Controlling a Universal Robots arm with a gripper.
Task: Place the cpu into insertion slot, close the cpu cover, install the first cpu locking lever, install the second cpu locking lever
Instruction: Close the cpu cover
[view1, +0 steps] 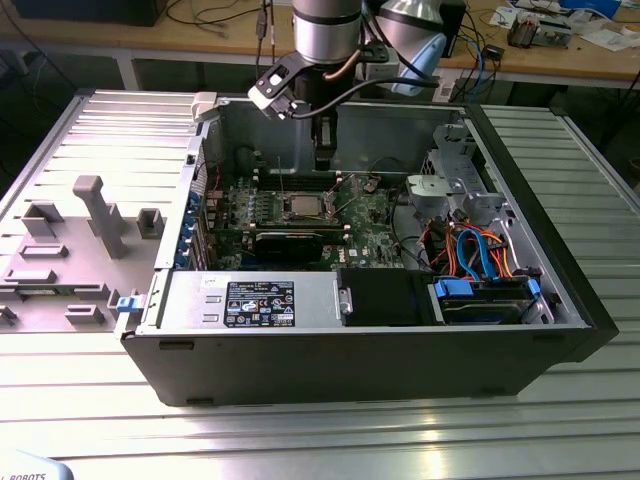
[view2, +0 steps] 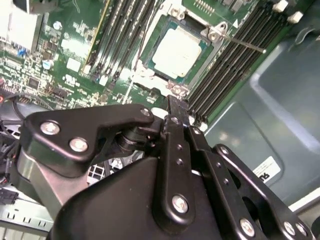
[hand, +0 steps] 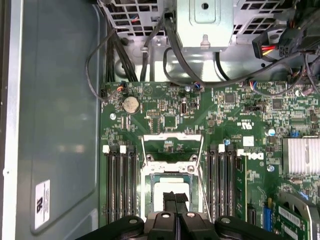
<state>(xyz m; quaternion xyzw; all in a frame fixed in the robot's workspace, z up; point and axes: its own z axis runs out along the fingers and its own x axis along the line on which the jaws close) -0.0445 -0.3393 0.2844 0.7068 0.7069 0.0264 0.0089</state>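
Gripper: your gripper (view1: 325, 158) hangs inside the open computer case (view1: 350, 370), over the green board (hand: 165, 112). In both wrist views its fingers (hand: 169, 202) are clenched together with nothing between them.
Cpu: you'll find the cpu (view2: 177, 50) lying flat in the insertion slot (hand: 148, 192), silver top up. In the exterior view that spot sits between 6 and 7 o'clock of the gripper.
Gap: the fingertips are well above the chip, and you can tell that they do not touch it.
Cpu cover: the cpu cover (hand: 172, 136) looks swung open off the slot, on the same side of the chip as the gripper. Bare board shows through its window.
Levers: the two locking levers (view2: 245, 44) are thin rods angled out free, one on each side of the slot, and neither is latched.
Neighbours: memory slots (hand: 120, 185) flank the slot closely on both sides.
Step in hand: you can judge the placing done. Closing the cover is the work at hand, and it is not yet done.
What it calls for: probably a closed-finger push on the frame's edge rather than a grasp. You'd keep it off the chip's top and clear of the rods, so the frame lands square around the chip.
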